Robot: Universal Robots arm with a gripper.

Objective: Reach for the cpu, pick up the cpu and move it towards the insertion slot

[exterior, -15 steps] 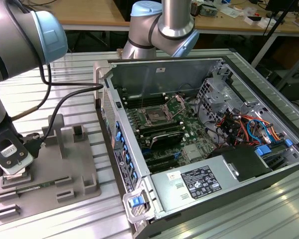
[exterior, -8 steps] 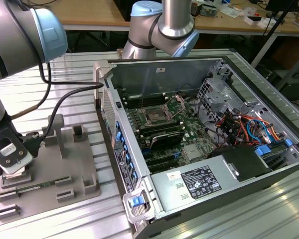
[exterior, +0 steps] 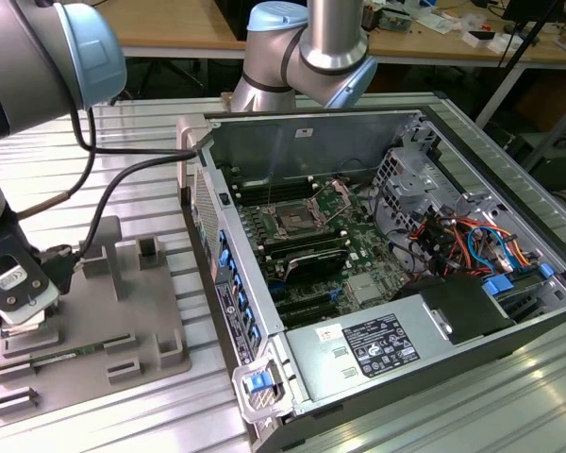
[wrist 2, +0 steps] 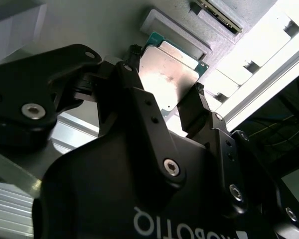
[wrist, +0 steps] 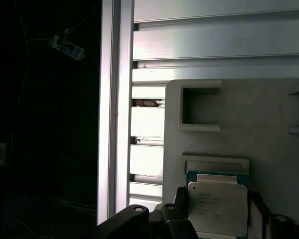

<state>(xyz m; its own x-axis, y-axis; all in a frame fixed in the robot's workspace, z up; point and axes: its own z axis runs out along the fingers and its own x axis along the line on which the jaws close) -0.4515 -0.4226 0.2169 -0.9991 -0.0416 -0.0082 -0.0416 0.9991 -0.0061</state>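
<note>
In the exterior view, the big grey arm [exterior: 38, 57] reaches down at the exterior view's left. Its gripper [exterior: 24, 321] is low over a flat grey tray [exterior: 123, 311]. The tray lies on a table [exterior: 151, 160] made of long metal strips. A long thin green stick [exterior: 71, 354] lies in the tray near the gripper. A black cable [exterior: 123, 175] hangs from the arm. An open computer box [exterior: 311, 118] sits on the table, to the exterior view's right of the tray. Inside it is the socket [exterior: 293, 223], a shiny square frame with a dark middle. The socket is well apart from the gripper.

In the second wrist view, the gripper [wrist 2: 166, 70] is seen from close up. Its two black fingers [wrist 2: 197, 107] sit on two sides of the chip [wrist 2: 174, 74] and squeeze it. The chip has a shiny silver top and a green edge. It is right over the tray [wrist 2: 89, 25].

In the first wrist view, the chip [wrist: 217, 214] is between the fingers [wrist: 181, 199] of the gripper [wrist: 218, 204], one finger touching each side. The chip sits at the tray [wrist: 269, 129], near a small square hole [wrist: 199, 107]. The table [wrist: 214, 45] shows beside the tray.
</note>
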